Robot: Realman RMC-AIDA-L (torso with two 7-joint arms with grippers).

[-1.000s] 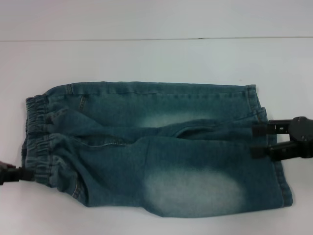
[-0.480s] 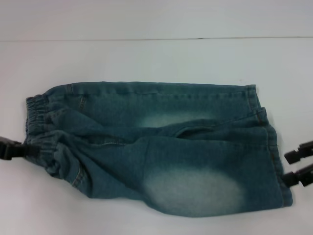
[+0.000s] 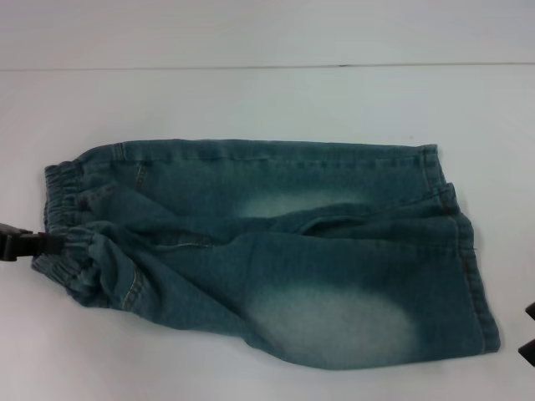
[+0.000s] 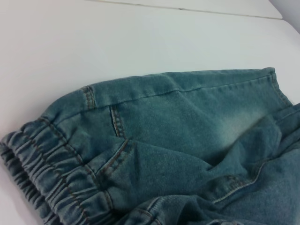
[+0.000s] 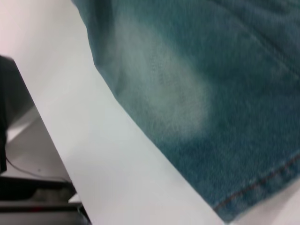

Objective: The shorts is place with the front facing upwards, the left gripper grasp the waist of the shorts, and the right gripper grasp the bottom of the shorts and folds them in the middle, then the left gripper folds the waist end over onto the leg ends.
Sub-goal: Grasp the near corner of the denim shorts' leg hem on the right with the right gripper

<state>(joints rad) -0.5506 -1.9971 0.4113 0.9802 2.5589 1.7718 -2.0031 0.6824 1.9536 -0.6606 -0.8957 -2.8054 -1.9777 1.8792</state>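
Denim fills the middle of the head view: the shorts (image 3: 267,251) lie flat on the white table (image 3: 267,100), not yet folded lengthwise, with the elastic waist (image 3: 67,234) at the left of the frame and the leg ends (image 3: 464,259) at the right.

Two things have changed over the last second. The right gripper (image 3: 528,332), which a second ago sat over the hems at mid right, has let go and drawn off; only two dark tips show at the lower right edge, clear of the cloth, and its jaws stand wide open. The left gripper (image 3: 21,245) has risen from the lower left to mid left, and the lower waist corner (image 3: 88,271) has bunched and lifted toward it. Its tip touches the waistband and we judge it to be pinching the fabric, though the fingers are largely hidden.

In the left wrist view the waistband (image 4: 56,183) sits close below the camera, puckered and partly gathered.

We read this as the lengthwise fold only being begun: the near waist corner is held to bring the near leg over the far leg.
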